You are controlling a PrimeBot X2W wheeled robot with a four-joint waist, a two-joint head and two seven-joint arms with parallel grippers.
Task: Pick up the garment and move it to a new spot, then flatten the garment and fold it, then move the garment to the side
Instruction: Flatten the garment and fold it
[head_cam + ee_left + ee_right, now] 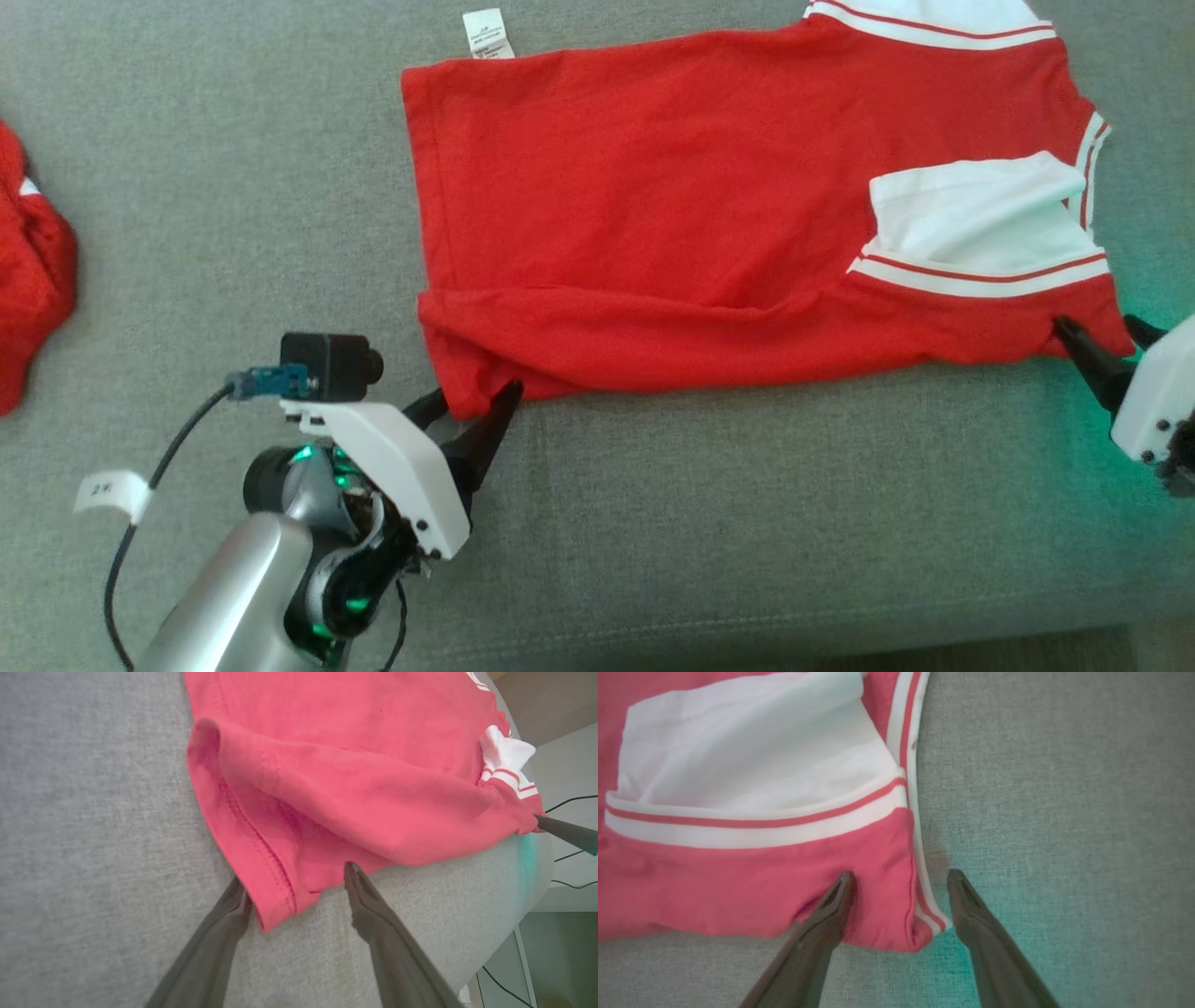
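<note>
The garment [653, 215], a red knit top with white striped trim, lay spread across the grey upholstered surface [233, 187], its long lower edge running roughly parallel to the surface's near edge and set a little back from it. By appearance it was light, soft and limp, neither fragile nor slippery. It would likely sag between two holds and drag on the textured surface rather than slide. The stitched hem and the striped trim were judged the firmest places to pinch, one at each near corner, taking both layers together. The left gripper [476, 392] stood wide open and held nothing. The near-left hem corner projected between its fingers, one tip just beside the hem on bare surface and the other at the edge of the loosely rolled lower fold. The right gripper [1094, 322] was likewise fully open and empty at the near-right corner. In the right wrist view one tip lay over the red cloth and the other on bare surface just beside the white trim. A separate red cloth [28, 261] lay well apart toward the surface's left.
</note>
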